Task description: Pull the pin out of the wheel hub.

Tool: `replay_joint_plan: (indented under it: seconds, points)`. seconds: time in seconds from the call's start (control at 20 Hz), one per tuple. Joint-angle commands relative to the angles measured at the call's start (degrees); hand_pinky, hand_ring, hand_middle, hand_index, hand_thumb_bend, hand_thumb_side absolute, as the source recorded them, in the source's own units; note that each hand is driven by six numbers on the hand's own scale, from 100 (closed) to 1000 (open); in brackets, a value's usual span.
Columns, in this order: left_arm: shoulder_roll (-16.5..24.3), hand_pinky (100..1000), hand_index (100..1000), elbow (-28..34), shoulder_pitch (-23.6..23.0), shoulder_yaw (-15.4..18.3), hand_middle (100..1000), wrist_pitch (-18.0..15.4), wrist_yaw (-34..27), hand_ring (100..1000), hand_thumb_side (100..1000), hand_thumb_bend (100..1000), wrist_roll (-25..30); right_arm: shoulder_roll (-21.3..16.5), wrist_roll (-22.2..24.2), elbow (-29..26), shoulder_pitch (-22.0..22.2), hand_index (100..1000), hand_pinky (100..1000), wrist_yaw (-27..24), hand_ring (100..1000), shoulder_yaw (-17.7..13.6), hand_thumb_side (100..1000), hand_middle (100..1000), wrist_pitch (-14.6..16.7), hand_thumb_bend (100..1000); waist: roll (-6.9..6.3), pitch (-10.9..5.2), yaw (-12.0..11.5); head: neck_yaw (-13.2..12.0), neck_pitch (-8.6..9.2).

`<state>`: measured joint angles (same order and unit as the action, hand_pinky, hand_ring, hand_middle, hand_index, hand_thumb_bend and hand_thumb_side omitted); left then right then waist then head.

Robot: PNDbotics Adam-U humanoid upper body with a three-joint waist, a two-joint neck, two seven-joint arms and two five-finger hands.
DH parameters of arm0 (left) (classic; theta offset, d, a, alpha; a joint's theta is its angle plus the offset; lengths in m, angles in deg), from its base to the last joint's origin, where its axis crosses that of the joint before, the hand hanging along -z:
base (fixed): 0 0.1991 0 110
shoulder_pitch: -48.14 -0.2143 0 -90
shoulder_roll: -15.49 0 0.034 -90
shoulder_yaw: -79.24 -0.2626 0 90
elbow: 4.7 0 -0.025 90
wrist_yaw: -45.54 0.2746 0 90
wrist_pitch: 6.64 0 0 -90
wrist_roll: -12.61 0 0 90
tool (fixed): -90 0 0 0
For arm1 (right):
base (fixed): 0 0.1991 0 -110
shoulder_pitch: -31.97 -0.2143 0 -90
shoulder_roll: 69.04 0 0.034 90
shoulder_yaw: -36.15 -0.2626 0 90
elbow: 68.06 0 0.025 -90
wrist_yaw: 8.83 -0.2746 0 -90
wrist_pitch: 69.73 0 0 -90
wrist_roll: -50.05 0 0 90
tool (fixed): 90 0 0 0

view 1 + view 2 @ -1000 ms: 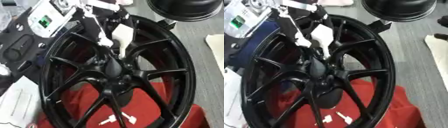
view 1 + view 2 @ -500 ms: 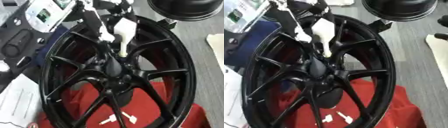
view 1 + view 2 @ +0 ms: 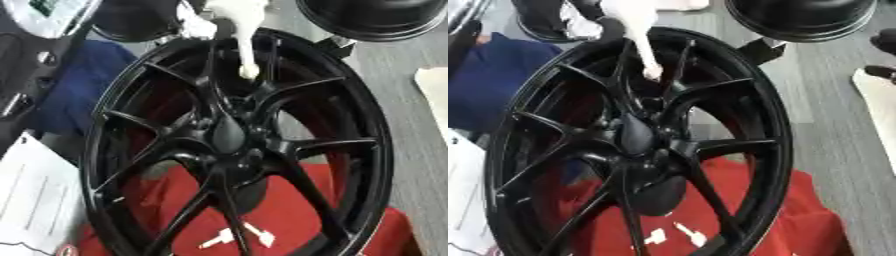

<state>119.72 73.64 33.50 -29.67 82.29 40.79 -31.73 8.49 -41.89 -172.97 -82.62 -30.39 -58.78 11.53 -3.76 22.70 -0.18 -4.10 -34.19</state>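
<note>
Grey floor or mat (image 3: 411, 125) along the right side, red cloth (image 3: 289, 210) spread under the lower half of the wheel hub (image 3: 232, 145), blue cloth (image 3: 74, 90) at left, white paper sheet (image 3: 35, 205) at lower left. Second black rim (image 3: 372, 17) at the top right edge, just beyond the hub's upper rim. Dark round object (image 3: 131, 22) at upper left, partly cut off.

Black multi-spoke hub filling most of both views, lying tilted, outer rim close to the bottom edge and near the top. Open room mainly on the grey strip to the right; left side crowded with cloth and paper. Small white pieces (image 3: 236, 236) on the red cloth, seen through the lower spokes.

White pin (image 3: 247, 55) above the hub centre, long axis near vertical in view, slightly slanted, lower tip pointing down toward the centre between two upper spokes; whether the tip touches the hub cannot be told. Upper end merging into a white shape at the top edge. Hand (image 3: 579, 22) at the top edge, by the pin's upper end, blurred; fingers' state cannot be told. Other hand out of sight.
</note>
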Motion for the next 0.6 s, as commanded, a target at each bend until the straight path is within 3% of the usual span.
replay_joint_plan:
  seconds: [0.05,0.15,0.35,0.45,0.6]
  points:
    - [2.07,662,244,1.15,0.97,1.29,206,0.19,-1.16,499,100,149,-0.87,-1.47,-0.09,-1.0,-0.22,739,804,-0.1,958,-0.6,736,752,0.15,100,0.24,-1.9,-0.08,0.13,-0.06]
    - [2.39,663,238,0.93,0.67,1.58,202,0.44,-1.05,503,100,103,-1.1,-1.74,-0.27,-0.75,0.07,740,804,0.05,958,-0.88,730,752,0.21,100,0.14,-2.19,-0.37,1.49,-0.5]
    - [7.24,657,231,-3.88,-4.16,6.41,196,2.4,-0.12,500,100,100,-4.09,-3.28,-2.37,-0.46,3.69,740,804,0.53,958,-3.28,722,752,1.42,100,0.88,-4.0,-5.21,6.33,-2.28]
    - [10.21,656,231,-6.75,-7.13,9.38,195,1.23,-1.59,500,100,100,-5.92,-3.88,-3.46,-0.55,4.92,740,804,0.66,957,-4.28,718,752,1.93,100,1.51,-4.45,-7.9,8.43,-2.5]
    - [14.93,654,231,-11.3,-11.85,14.11,194,-1.49,-4.4,501,100,100,-8.82,-4.56,-4.53,-0.75,5.89,740,804,0.73,957,-5.03,714,752,2.54,100,2.02,-4.83,-9.6,9.6,-2.31]
